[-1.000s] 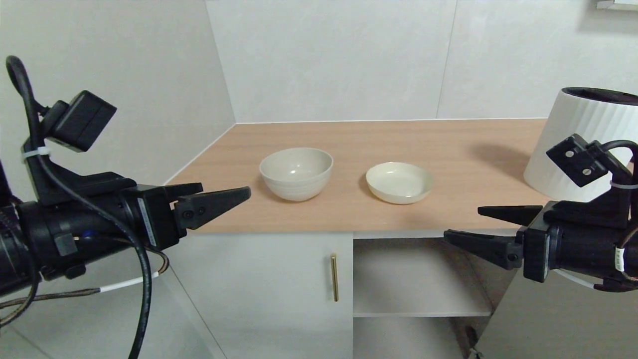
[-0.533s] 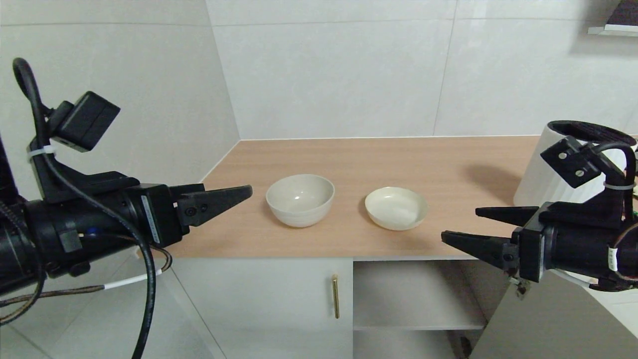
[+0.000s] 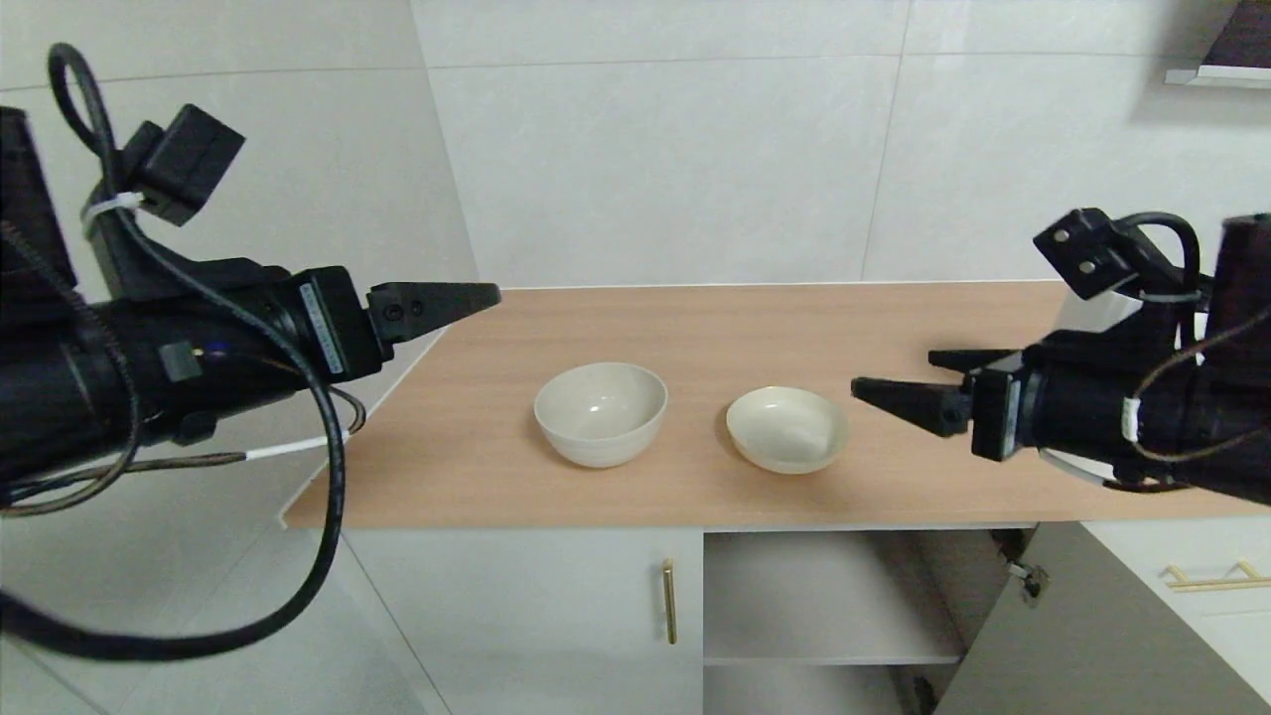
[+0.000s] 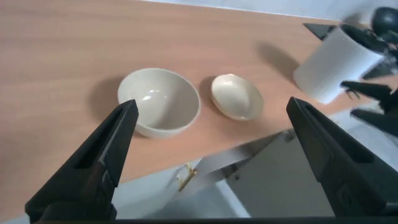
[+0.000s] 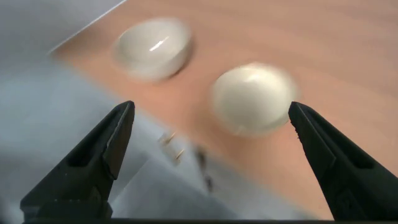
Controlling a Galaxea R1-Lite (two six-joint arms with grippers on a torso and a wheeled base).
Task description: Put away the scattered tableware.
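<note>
Two cream bowls stand on the wooden countertop (image 3: 745, 328): a deep bowl (image 3: 600, 412) and, to its right, a shallow bowl (image 3: 786, 429). My left gripper (image 3: 477, 295) hovers open above the counter's left corner, well short of the deep bowl. My right gripper (image 3: 899, 372) is open just right of the shallow bowl, slightly above it and not touching. In the left wrist view the deep bowl (image 4: 158, 101) and shallow bowl (image 4: 236, 96) lie ahead between the fingers of the left gripper (image 4: 211, 107). The right wrist view shows the deep bowl (image 5: 152, 46) and shallow bowl (image 5: 252, 96) below the right gripper (image 5: 211, 109).
A white ribbed container (image 4: 336, 65) stands at the counter's right end, behind my right arm. Below the counter a cabinet compartment (image 3: 824, 596) stands open with its door (image 3: 1043, 636) swung out to the right. A closed door with a gold handle (image 3: 668, 601) is to its left.
The head view has shifted, showing more wall. Both grippers rose slightly at most. The right gripper came closer to the shallow bowl.
</note>
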